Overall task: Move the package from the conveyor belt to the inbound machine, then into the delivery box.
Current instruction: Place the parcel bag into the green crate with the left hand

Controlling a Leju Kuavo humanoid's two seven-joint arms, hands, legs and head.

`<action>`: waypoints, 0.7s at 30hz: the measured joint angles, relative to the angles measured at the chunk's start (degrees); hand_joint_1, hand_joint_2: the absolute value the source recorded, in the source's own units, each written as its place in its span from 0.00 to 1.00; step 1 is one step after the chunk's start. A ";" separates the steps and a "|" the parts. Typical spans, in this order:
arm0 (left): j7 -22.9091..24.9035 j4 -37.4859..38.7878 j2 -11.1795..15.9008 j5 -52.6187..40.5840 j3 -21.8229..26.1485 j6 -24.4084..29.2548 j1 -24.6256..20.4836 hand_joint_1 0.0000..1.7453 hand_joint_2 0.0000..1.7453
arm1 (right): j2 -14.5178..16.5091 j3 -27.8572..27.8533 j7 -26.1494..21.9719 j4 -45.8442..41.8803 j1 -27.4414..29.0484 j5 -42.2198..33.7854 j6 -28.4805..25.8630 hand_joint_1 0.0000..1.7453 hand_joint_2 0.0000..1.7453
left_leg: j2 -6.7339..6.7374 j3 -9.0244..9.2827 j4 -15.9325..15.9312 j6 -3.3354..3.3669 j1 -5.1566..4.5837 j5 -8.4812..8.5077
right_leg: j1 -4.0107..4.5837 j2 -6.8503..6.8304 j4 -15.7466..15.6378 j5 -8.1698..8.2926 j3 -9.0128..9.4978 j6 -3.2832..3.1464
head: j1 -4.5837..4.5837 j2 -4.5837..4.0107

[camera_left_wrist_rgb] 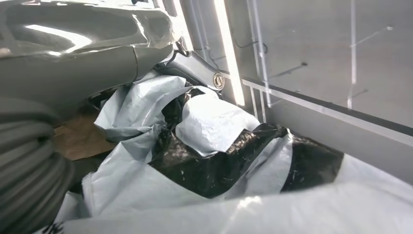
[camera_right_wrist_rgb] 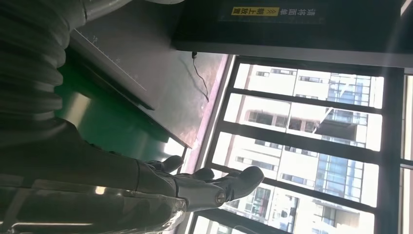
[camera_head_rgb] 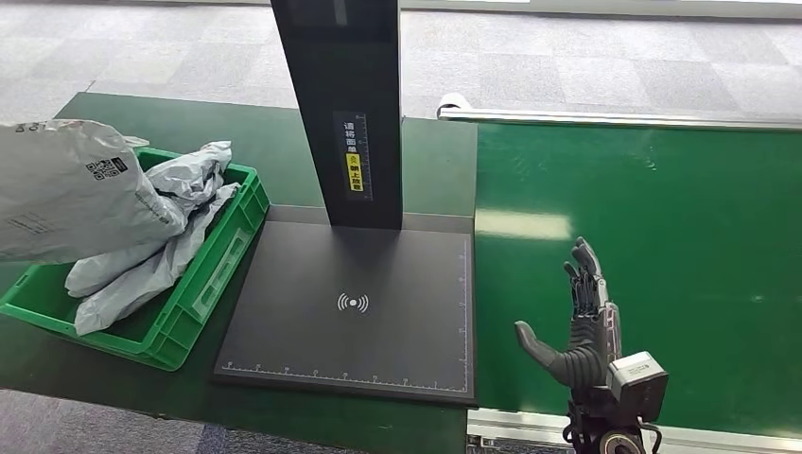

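The package (camera_head_rgb: 71,189), a grey plastic mailer with a printed QR code and label text, hangs at the left edge of the head view, raised above the near-left part of the green crate (camera_head_rgb: 203,293). It overlaps the other grey mailers (camera_head_rgb: 161,246) that lie piled in the crate, and whether it touches them cannot be told from this angle. In the left wrist view, a pale grey sheet of the package (camera_left_wrist_rgb: 272,209) lies across the frame, with crumpled grey and black bags (camera_left_wrist_rgb: 204,141) beyond it. The left hand (camera_left_wrist_rgb: 73,63) shows there as a grey ribbed cover and a thick grey thumb close against the plastic; whether its fingers are clamped on the package cannot be told.

The crate sits on the dark green table, just beside the left edge of the inbound machine's black scan pad (camera_head_rgb: 350,312), which carries a white wireless symbol and ruler marks along its edges. A black post (camera_head_rgb: 345,104) with a yellow label rises from the back of the pad.

The right hand (camera_head_rgb: 582,317) stands above the green conveyor belt (camera_head_rgb: 662,218), near the pad's right edge, fingers spread and pointing upward, thumb out to the side, holding nothing. In the right wrist view the right hand (camera_right_wrist_rgb: 204,185) shows the same loose spread against bright windows.
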 joint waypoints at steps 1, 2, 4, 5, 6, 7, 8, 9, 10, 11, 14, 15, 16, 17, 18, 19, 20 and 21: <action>0.34 0.90 0.32 -0.15 0.33 0.05 -0.50 1.00 1.00 | 0.00 0.00 0.04 0.00 -0.02 0.02 -0.01 0.00 1.00 | 0.00 0.00 0.00 0.00 0.00 0.00 | 0.00 0.00 0.00 0.00 0.00 0.00 | 0.01 -0.01; 0.67 1.92 0.75 -0.28 0.63 0.09 -1.05 1.00 1.00 | 0.00 0.00 0.08 0.00 -0.03 0.04 0.00 0.00 1.00 | 0.01 0.00 0.00 0.00 0.00 0.00 | 0.00 0.01 0.00 0.00 0.00 0.00 | 0.00 -0.01; 0.86 4.51 1.87 -0.41 1.19 0.11 -2.44 1.00 1.00 | 0.00 0.00 0.17 0.00 -0.03 0.06 0.02 0.00 1.00 | 0.02 0.00 0.00 0.00 0.00 0.00 | 0.00 0.01 0.00 0.00 -0.01 0.00 | 0.00 -0.01; 0.67 5.89 2.44 -0.31 1.51 0.11 -3.15 1.00 1.00 | 0.00 0.00 0.19 0.00 -0.03 0.07 0.03 0.00 1.00 | 0.01 0.00 0.00 0.00 0.00 0.00 | 0.00 0.01 0.00 0.00 -0.01 0.00 | -0.01 0.00; 0.42 7.27 2.96 -0.13 1.85 0.11 -3.87 1.00 1.00 | 0.00 0.00 0.21 0.00 -0.04 0.08 0.05 0.00 1.00 | 0.01 0.00 0.00 0.00 0.00 0.00 | 0.00 0.01 0.00 0.00 -0.01 0.00 | 0.00 0.00; 0.15 8.59 3.43 0.09 2.20 0.11 -4.51 1.00 1.00 | 0.00 0.00 0.22 0.00 -0.05 0.09 0.08 0.00 1.00 | 0.01 0.00 0.00 -0.01 0.01 0.01 | 0.01 0.01 0.00 0.00 -0.01 0.00 | 0.00 0.00; -0.10 9.74 3.83 0.31 2.55 0.14 -5.07 1.00 1.00 | 0.00 0.01 0.22 0.00 -0.06 0.12 0.11 0.00 1.00 | 0.00 0.00 0.00 -0.01 0.01 0.01 | 0.01 0.01 0.01 0.00 -0.01 0.00 | 0.01 0.00; -0.32 10.75 4.16 0.35 2.90 0.17 -5.59 1.00 1.00 | 0.00 0.02 0.24 0.00 -0.08 0.14 0.17 0.00 1.00 | 0.00 0.00 0.00 -0.01 0.02 0.01 | 0.01 0.01 0.01 0.00 -0.01 0.00 | 0.01 0.00; -0.55 11.72 4.47 0.21 3.28 0.22 -6.13 1.00 1.00 | 0.00 0.03 0.26 0.00 -0.09 0.16 0.23 0.00 1.00 | 0.00 0.00 0.00 -0.02 0.02 0.01 | 0.02 0.01 0.01 0.00 -0.01 0.00 | 0.00 0.00; -0.78 12.61 4.74 -0.03 3.70 0.28 -6.69 1.00 1.00 | 0.00 0.05 0.28 0.00 -0.11 0.19 0.28 0.00 1.00 | 0.01 0.00 0.00 -0.02 0.02 0.01 | 0.02 0.01 0.02 0.00 -0.01 0.00 | 0.00 0.00; -1.12 14.56 5.41 -0.53 4.76 0.33 -8.08 1.00 1.00 | 0.00 0.10 0.31 0.00 -0.18 0.24 0.34 0.00 1.00 | 0.01 0.00 0.00 -0.02 0.02 0.01 | 0.02 0.01 0.02 0.00 -0.01 0.00 | -0.01 0.00; -1.15 14.94 5.54 -0.54 4.95 0.33 -8.35 1.00 1.00 | 0.00 0.12 0.32 0.00 -0.22 0.24 0.34 0.00 1.00 | 0.00 0.00 0.00 -0.02 0.02 0.01 | 0.02 0.01 0.02 0.00 -0.01 0.00 | -0.01 0.00; -1.15 15.33 5.65 -0.56 5.08 0.33 -8.55 1.00 1.00 | 0.00 0.15 0.32 0.00 -0.28 0.24 0.34 0.00 1.00 | 0.00 0.00 0.00 -0.02 0.02 0.01 | 0.02 0.00 0.02 0.00 -0.01 0.00 | -0.01 0.00; -1.15 15.68 5.72 -0.59 5.19 0.33 -8.72 1.00 1.00 | 0.00 0.17 0.33 0.00 -0.33 0.24 0.34 0.00 1.00 | 0.00 0.00 0.00 -0.02 0.02 0.01 | 0.02 0.00 0.01 0.00 -0.01 0.00 | -0.02 -0.01; -1.15 16.00 5.76 -0.62 5.30 0.33 -8.89 1.00 1.00 | 0.00 0.18 0.33 0.01 -0.36 0.25 0.34 0.00 1.00 | 0.00 -0.01 0.00 -0.02 0.02 0.01 | 0.02 0.00 0.01 0.00 -0.01 0.00 | -0.01 -0.01; -1.16 16.34 5.79 -0.67 5.45 0.33 -9.03 1.00 1.00 | 0.00 0.20 0.33 0.01 -0.38 0.25 0.34 0.00 1.00 | 0.00 0.00 0.00 -0.02 0.02 0.01 | 0.02 0.00 0.01 0.00 -0.01 0.00 | -0.01 -0.01; -1.16 16.60 5.80 -0.73 5.61 0.33 -9.17 1.00 1.00 | 0.00 0.21 0.33 0.02 -0.39 0.26 0.34 0.00 1.00 | 0.00 0.00 0.00 -0.02 0.02 0.01 | 0.02 0.00 0.02 0.00 -0.01 0.00 | -0.01 -0.01; -1.17 16.83 5.80 -0.81 5.75 0.33 -9.28 1.00 1.00 | 0.00 0.21 0.33 0.03 -0.39 0.26 0.34 0.00 1.00 | 0.00 0.00 0.00 -0.02 0.02 0.01 | 0.02 0.01 0.02 0.00 -0.01 0.00 | -0.01 0.00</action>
